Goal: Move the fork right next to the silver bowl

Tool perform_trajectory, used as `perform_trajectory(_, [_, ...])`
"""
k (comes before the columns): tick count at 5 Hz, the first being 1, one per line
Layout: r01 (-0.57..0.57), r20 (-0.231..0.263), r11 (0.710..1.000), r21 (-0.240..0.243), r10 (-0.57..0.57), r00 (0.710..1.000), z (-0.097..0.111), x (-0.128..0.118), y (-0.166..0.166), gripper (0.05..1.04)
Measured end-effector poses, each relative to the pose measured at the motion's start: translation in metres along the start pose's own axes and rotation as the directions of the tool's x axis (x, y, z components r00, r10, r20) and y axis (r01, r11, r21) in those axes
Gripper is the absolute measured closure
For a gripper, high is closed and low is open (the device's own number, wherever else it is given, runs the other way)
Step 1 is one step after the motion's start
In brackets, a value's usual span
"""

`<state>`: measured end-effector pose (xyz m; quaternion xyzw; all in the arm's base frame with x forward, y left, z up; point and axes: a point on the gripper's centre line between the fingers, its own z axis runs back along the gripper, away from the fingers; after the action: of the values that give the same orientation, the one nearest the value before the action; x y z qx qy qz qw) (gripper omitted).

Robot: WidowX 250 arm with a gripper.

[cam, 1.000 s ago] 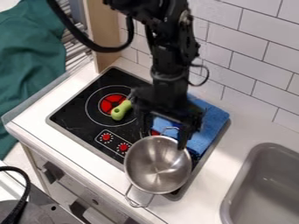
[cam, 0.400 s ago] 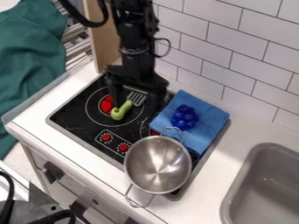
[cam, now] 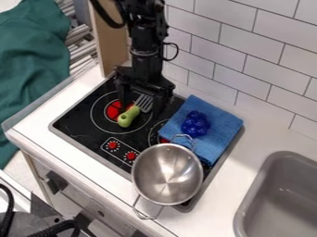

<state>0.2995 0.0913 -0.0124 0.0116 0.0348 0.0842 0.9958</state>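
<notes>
**Black two-finger gripper [cam: 143, 98] spread wide around a fork with a green handle and grey metallic tines [cam: 129, 115]**

The fork lies on the flat black stovetop [cam: 79, 123], over the round burner with the red centre [cam: 114, 110]. Its handle points towards the front of the counter, its tines towards the tiled wall. The gripper hangs from the top of the view, its two fingers well apart, one to each side of the fork's tined end, with nothing clamped between them.

The round silver metal bowl [cam: 166, 172], with a wire loop handle at each end, sits at the stovetop's front right corner. The fork is apart from it, across the stovetop. One loop reaches the edge of a folded blue cloth [cam: 218, 133]; the other extends over the white counter's [cam: 266, 127] front edge. A shiny, lumpy dark blue object [cam: 195, 123] rests on the cloth. Two red knobs [cam: 131, 156] mark the stovetop's front panel. A grey sink [cam: 249, 203] is set into the counter on the view's right, and dark green fabric [cam: 31, 69] hangs at the left.
</notes>
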Motion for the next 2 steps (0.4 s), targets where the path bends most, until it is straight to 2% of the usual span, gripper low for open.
perform_trajectory(1, [0.017,0.004,0.999,0.027,-0.017,1.0,-0.006,0.011,0.006,0.082])
perform_trajectory(2, [0.021,-0.023,0.999,0.044,-0.02,1.0,-0.014,0.013,0.02,0.082])
